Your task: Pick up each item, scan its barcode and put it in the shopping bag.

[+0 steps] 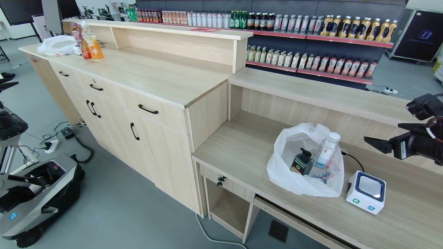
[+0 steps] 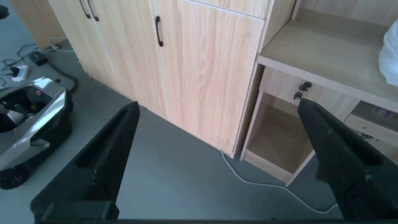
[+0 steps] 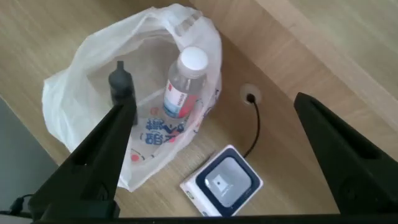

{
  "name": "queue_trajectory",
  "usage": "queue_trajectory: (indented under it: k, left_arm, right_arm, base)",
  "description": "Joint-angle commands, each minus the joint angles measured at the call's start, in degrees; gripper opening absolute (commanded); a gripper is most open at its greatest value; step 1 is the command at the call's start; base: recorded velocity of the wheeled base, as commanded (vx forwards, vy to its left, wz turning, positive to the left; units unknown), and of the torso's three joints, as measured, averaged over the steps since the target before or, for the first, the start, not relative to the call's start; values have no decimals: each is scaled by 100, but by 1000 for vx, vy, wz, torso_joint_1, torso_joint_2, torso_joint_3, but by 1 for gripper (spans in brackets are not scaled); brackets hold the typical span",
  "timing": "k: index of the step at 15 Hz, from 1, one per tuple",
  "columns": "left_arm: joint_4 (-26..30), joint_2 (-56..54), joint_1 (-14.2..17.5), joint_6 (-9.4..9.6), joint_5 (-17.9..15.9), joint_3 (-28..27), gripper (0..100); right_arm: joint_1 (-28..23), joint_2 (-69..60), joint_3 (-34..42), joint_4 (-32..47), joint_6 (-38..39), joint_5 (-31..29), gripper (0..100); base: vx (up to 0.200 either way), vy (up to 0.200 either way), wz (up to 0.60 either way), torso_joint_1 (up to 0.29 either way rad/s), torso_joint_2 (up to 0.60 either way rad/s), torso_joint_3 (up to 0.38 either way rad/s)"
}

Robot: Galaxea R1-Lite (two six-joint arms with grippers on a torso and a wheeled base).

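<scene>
left claw (image 2: 217,106) and right claw (image 3: 214,99) both spread wide, empty — clear bottle (image 3: 183,87) inside shopping bag (image 3: 68,93)

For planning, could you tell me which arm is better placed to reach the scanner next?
Right: the right gripper hangs above the desk near the scanner; the left gripper is over the floor.

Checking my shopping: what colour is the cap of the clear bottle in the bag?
The cap is white; the right wrist view shows it best.

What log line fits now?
shopping bag: clear bottle, dark bottle inside | scanner: beside bag | right gripper: open | left gripper: open
</scene>
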Motion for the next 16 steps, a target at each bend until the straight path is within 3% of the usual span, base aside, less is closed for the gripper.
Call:
queue_trajectory:
  k: [1,5,8,10,11,13,16]
  left_arm:
    - [-1,0,-1,0,2,2,100]
    - [-1,0,-1,0,2,2,100]
    - [7,0,-1,0,2,2,100]
    - [-1,0,-1,0,2,2,100]
    - [-1,0,-1,0,2,2,100]
    - [7,0,-1,0,2,-6,100]
    - [-1,0,-1,0,2,2,100]
  right_arm:
    - [-258,-562,38,12,56,-114,100]
    - [-188,-860,12,38,838,-1353,100]
    - [181,-1036,135,249,1497,-2328,100]
    - [251,-1168,337,258,1858,-2636,100]
    - [286,-1476,846,73,2376,-2662,100]
    - [286,-2012,1699,-278,2657,-2671,100]
    - [418,-3075,3017,-524,2675,-2662,100]
  base:
    - [0,0,-600,-7,-2,12]
    - [0,0,-600,6,1,6]
    - [0,0,-600,1,-1,2]
    - [0,0,-300,1,4,4]
    - [0,0,0,0,0,0]
    - [0,0,0,0,0,0]
    - [0,0,0,0,0,0]
